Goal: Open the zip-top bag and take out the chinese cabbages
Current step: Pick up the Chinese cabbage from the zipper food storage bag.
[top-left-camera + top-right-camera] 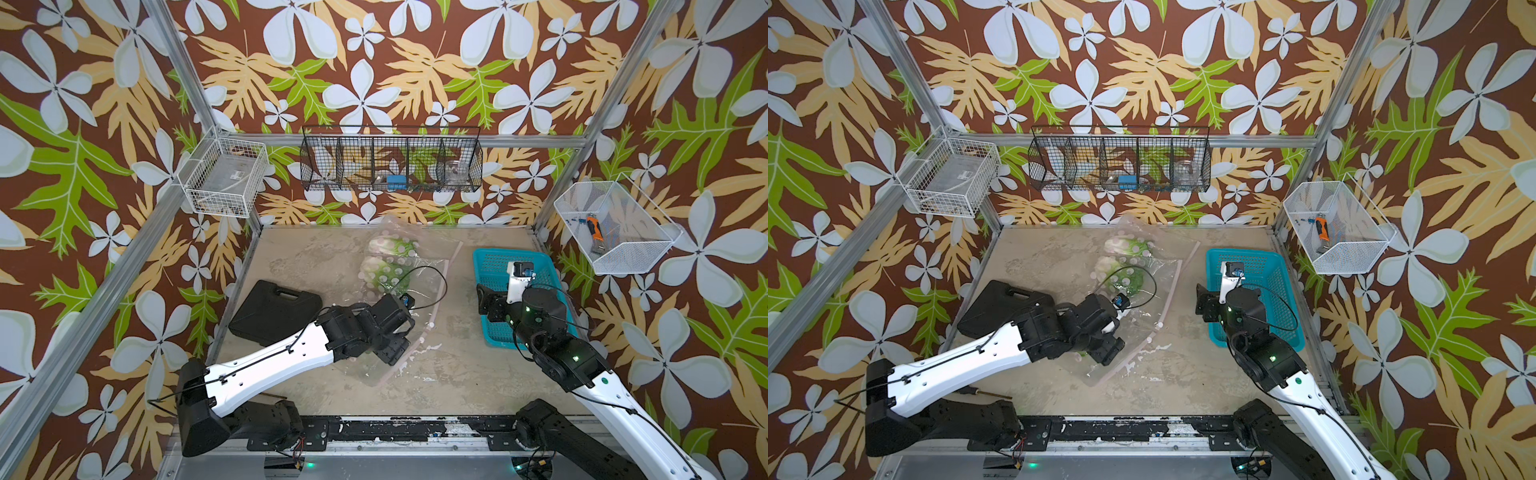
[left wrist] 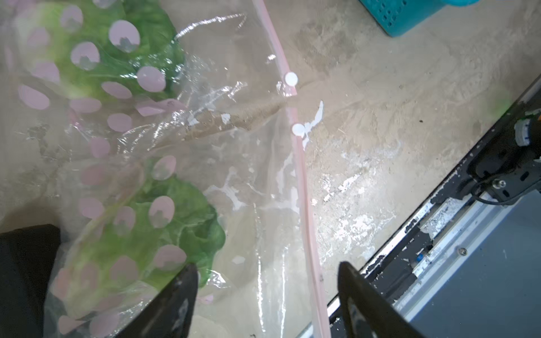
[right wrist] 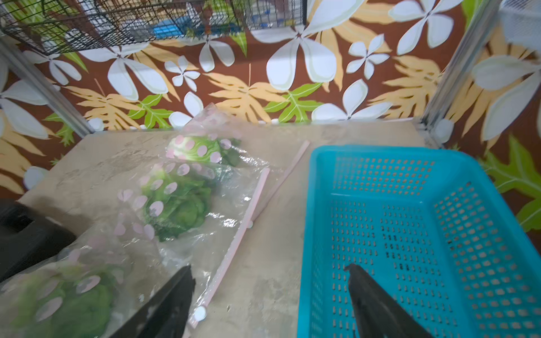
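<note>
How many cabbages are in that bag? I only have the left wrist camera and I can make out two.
Observer: One in each bag. The right wrist view shows a third cabbage farther back, near the rear wall, also inside its own zip-top bag.
Operator: Where is the right gripper?
Observer: The right gripper hangs over the rim of the teal basket on the bags' side, jaws open, holding nothing.
Operator: Anything in the basket yet?
Observer: No cabbage shows in it, though the right arm hides part of it in both top views.
</note>
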Motion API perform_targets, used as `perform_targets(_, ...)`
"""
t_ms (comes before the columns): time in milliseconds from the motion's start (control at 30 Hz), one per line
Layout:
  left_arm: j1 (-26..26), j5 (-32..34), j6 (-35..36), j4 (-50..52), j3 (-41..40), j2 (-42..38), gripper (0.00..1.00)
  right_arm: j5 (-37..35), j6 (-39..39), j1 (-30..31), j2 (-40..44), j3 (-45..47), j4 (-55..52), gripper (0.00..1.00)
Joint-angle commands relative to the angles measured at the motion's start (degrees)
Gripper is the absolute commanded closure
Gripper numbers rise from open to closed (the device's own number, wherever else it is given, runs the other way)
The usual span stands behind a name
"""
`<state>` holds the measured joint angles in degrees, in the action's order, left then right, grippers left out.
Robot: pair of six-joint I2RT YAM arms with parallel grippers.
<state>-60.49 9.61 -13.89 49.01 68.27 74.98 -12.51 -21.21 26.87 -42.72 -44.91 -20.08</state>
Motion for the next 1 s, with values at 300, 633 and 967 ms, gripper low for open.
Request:
perform_targets(300, -2.95, 4.94, -8.04, -5.08, -4.41, 4.99, 0.42, 4.64, -5.34, -0.22, 4.41, 5.58, -3.47, 0.19)
perform_targets(633, -4.4, 6.55, -8.06, -6.01, -1.67, 14.04, 0.53, 2.18, -4.45, -0.23, 9.47, 7.85, -4.64, 0.2)
perform_targets(967, -4.4, 6.97, -8.34, -6.04, -1.93, 16.24, 0.48, 0.5, -2.07, -0.22, 11.04, 7.64, -4.97, 0.21)
